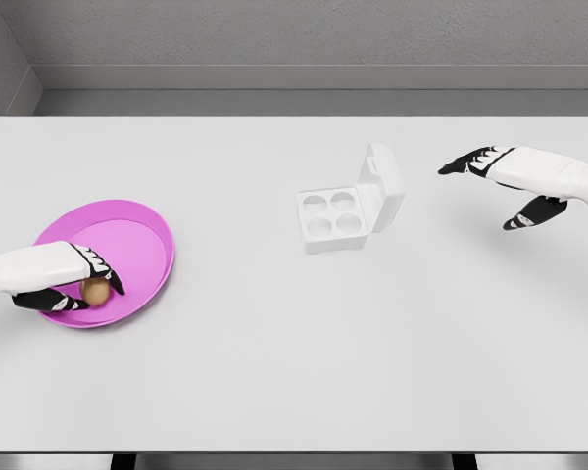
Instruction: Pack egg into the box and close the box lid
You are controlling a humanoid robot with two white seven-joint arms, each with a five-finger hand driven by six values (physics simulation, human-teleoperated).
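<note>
Egg [95,291] clamped by left hand [78,282] in pink bowl [137,230]; right hand [510,186] spread above white table [274,372]; grey walls.

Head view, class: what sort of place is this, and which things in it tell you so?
Probably a simulated test bench, not a real kitchen: a plain white table against bare grey walls, holding only a pink plate with an egg and an open white egg box. The left robot hand and right robot hand look rendered.
</note>
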